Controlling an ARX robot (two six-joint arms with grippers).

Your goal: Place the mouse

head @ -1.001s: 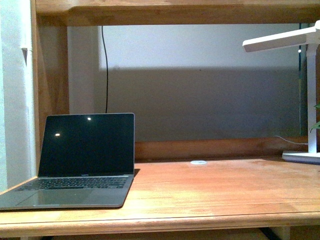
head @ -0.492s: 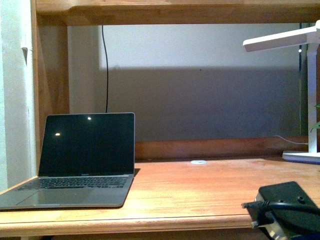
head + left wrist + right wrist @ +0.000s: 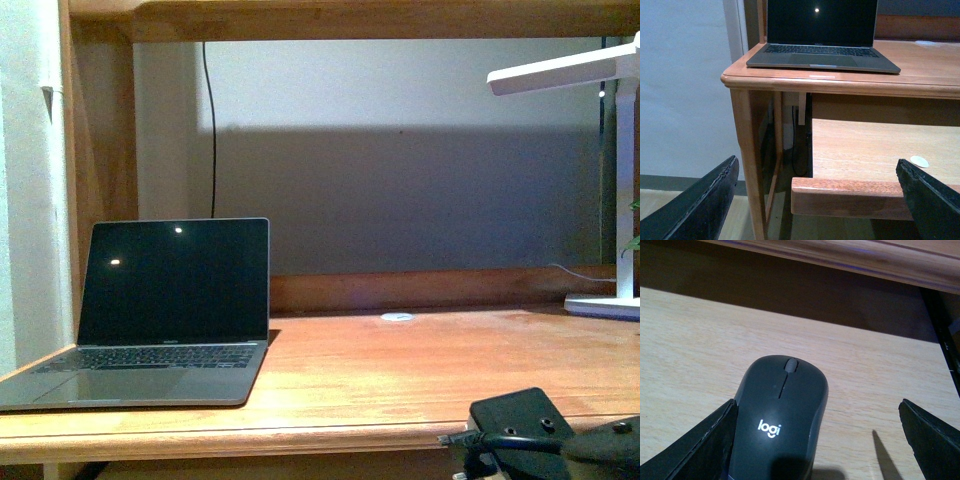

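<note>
The mouse (image 3: 777,415) is dark grey with a scroll wheel and a white logo. It lies on a pale wooden surface (image 3: 690,350) in the right wrist view. My right gripper (image 3: 816,407) is open around it. The mouse sits close against one finger (image 3: 700,445), and the other finger (image 3: 932,437) is well apart from it. In the front view the mouse is hidden; only the right arm's dark wrist housing (image 3: 520,425) shows, low at the right overlapping the desk's front edge. My left gripper (image 3: 816,162) is open and empty, facing the desk's corner.
An open laptop (image 3: 160,315) stands at the desk's left (image 3: 400,370). A small white disc (image 3: 397,317) lies at the back and a white lamp (image 3: 610,180) at the right. Under the desktop a pull-out shelf (image 3: 850,195) holds another white disc (image 3: 919,161).
The right arm's dark wrist housing rose into the front view at bottom right, then sank lower and shifted left. The laptop, disc and lamp have stayed put.
</note>
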